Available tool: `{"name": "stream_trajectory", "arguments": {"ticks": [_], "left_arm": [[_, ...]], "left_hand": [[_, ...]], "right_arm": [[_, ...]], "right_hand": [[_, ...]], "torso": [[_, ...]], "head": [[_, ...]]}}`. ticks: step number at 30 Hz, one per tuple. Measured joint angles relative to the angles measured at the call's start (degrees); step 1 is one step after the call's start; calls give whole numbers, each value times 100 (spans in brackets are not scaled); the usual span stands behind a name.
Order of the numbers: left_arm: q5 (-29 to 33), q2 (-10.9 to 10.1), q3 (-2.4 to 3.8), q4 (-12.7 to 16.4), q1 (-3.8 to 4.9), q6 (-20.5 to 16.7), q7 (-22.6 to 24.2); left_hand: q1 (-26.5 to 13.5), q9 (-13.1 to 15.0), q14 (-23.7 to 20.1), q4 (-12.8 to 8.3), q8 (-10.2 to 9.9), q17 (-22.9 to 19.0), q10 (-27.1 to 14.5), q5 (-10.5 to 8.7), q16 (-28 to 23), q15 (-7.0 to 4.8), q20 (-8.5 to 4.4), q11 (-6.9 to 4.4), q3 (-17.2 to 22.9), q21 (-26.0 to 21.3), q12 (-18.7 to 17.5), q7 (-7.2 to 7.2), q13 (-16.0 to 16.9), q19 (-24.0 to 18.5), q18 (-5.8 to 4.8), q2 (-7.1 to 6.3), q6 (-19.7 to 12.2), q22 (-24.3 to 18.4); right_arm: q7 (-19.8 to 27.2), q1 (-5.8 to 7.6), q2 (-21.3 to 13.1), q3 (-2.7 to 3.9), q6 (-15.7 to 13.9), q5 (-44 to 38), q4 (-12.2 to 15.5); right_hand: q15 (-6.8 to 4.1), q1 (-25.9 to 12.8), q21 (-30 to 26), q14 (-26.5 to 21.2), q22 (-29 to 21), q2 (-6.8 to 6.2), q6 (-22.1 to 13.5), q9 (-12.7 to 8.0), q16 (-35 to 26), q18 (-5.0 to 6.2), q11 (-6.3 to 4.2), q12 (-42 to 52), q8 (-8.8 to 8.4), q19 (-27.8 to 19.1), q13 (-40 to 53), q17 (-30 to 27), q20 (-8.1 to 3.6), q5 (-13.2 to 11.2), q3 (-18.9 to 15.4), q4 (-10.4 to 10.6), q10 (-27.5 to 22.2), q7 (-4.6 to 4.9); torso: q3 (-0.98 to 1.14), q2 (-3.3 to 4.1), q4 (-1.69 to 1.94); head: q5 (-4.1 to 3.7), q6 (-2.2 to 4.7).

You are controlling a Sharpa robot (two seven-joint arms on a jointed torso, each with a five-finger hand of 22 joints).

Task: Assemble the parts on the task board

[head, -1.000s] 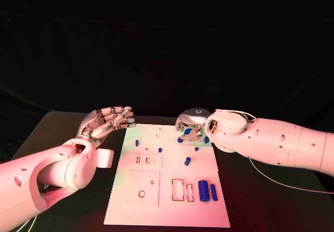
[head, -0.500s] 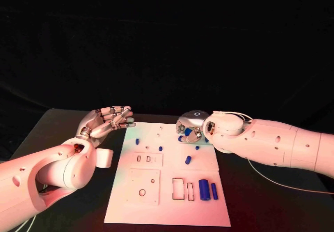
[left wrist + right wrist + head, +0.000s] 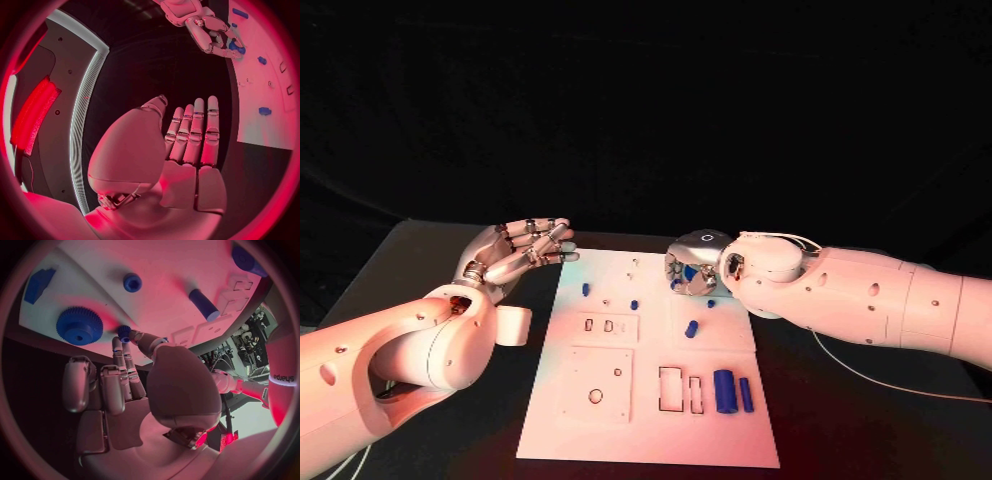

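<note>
right hand pinches a small blue part, mostly hidden by fingertips; left hand flat, released.

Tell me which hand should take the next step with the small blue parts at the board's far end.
Right, probably. The right hand is over the task board's far end, its fingertips at a small blue gear beside the larger blue gear. The left hand hangs off the board's left edge, holding nothing.
</note>
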Motion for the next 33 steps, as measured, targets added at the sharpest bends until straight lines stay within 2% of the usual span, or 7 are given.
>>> {"name": "stream_trajectory", "arguments": {"ticks": [3, 5, 8, 12, 22, 27, 33], "left_arm": [[0, -1, 0, -1, 1, 0, -3], [0, -1, 0, -4, 2, 0, -5], [0, 0, 1, -8, 3, 0, -9], [0, 2, 1, -13, 3, 2, -14], [0, 1, 1, -26, 4, 5, -31], [0, 1, 1, -34, 4, 8, -41], [0, 1, 1, -45, 5, 11, -50]], "left_hand": [[0, 0, 0, 0, 0, 0, 0, 0, 0, 0, 0, 0, 0, 0, 0, 0, 0, 0, 0, 0, 0, 0], [0, 0, 0, 0, 0, 0, 0, 0, 0, 0, 0, 0, 0, 0, 0, 0, 0, 0, 0, 0, 0, 0], [0, 0, 0, 0, 0, -1, 0, 0, 0, 0, 0, 0, 0, 0, 0, 0, 0, 0, 0, 0, 0, 0], [0, -5, 0, 0, 0, 3, 0, 0, 0, 0, 0, 0, 0, 0, 0, 0, 0, 0, 0, 0, 0, -5], [0, -11, 0, 0, -24, 11, -22, 0, 0, 0, -21, 21, 0, 0, -56, 0, -1, 21, -1, 0, 0, -16], [-23, -19, 0, 0, -24, 19, -42, 0, -23, 0, -21, 41, 0, 0, -82, 0, -1, 21, -1, -23, 0, -23], [-23, -18, 0, 16, -47, 19, -42, 0, -23, 0, -21, 40, 16, 0, -82, -8, -1, 21, -1, -23, -35, -23]], "right_arm": [[2, 0, 0, 0, -9, 0, -9], [3, 0, -2, 2, -18, 0, -12], [3, 1, -5, 3, -37, -2, -15], [1, 1, -11, 3, -59, -10, -18], [-5, -2, -5, 5, -126, -50, -23], [-13, -16, -40, 2, -235, -69, 104], [-55, 20, -38, 44, -445, -118, 215]], "right_hand": [[-2, 37, 45, -2, 77, 37, 80, 63, 5, 0, -28, 0, 60, 4, -1, 0, -4, -2, 85, -24, 80, -39], [-45, 60, 66, 2, 121, 63, 117, 112, 29, 0, -55, 22, 113, 23, -1, 0, -23, -27, 138, -47, 141, -70], [-74, 103, 101, -9, 181, 111, 170, 198, 29, -3, -65, 28, 183, 43, -2, -1, -43, -60, 205, -114, 226, -86], [-75, 133, 132, -9, 219, 167, 170, 267, 50, -64, -65, 28, 205, 43, 12, -1, -43, -125, 255, -163, 227, -86], [-74, 134, 159, -9, 271, 168, 153, 329, 50, -64, -64, 4, 205, 42, 17, -1, -43, -161, 288, -197, 227, -70], [-74, 133, 182, -9, 314, 167, 153, 370, 71, -62, -45, -20, 227, 62, 2, -2, -63, -76, 318, -227, 247, -70], [-74, 133, 202, -9, 348, 166, 153, 384, 71, -57, -45, -40, 227, 62, 3, -2, -63, -68, 319, -228, 247, -70]], "torso": [[-1, 5, 6], [-3, 9, 9], [-7, 13, 17], [-10, 16, 29], [-18, 27, 36], [-20, 27, 37], [-31, 27, 51]], "head": [[-9, -5], [-13, -10], [-18, -17], [-22, -20], [-16, -16], [-27, -8], [-45, 19]]}}
